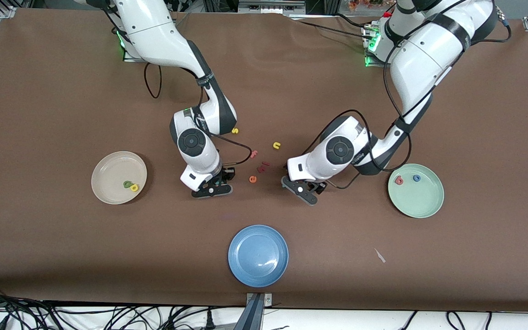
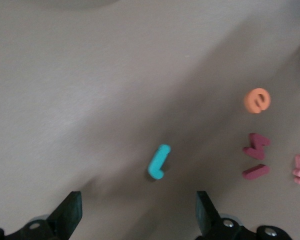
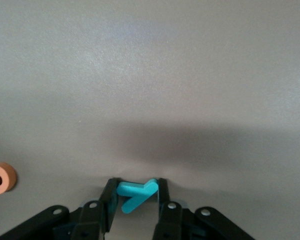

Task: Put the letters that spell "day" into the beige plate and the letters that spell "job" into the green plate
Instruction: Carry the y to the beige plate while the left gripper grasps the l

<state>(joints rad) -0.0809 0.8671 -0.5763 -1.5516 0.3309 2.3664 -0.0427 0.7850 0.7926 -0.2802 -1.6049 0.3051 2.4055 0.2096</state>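
Landmark: the orange e [image 1: 253, 179], lying mid-table between the two grippers.

Right gripper [image 3: 137, 195]: down at the table just beside the orange e, toward the right arm's end. Fingers closed on the teal y [image 3: 136, 193]; pads touch it on both sides. The y lies flat between them, its stem running slantwise across the gap, the fork end against one finger. In the front view the y is hidden under the gripper.

Left gripper [image 2: 135, 215]: low over the table just beside the orange e, toward the left arm's end. Fingers spread wide, nothing between them. The teal j [image 2: 159, 161] lies flat on the table ahead of the fingers, apart from both; long axis points away from the gripper with a slight slant, hook end nearer the gripper.

Beige plate [image 1: 108, 195]: well apart from the orange e, toward the right arm's end. Holds the olive-green d [image 1: 127, 184] and the yellow a [image 1: 134, 187], touching each other.

Green plate [image 1: 422, 206]: well apart from the orange e, toward the left arm's end. Holds the pinkish-red b [image 1: 399, 180] and the blue o [image 1: 416, 178], near each other but apart.

Blue plate [image 1: 258, 255]: nearer the front camera than the orange e.
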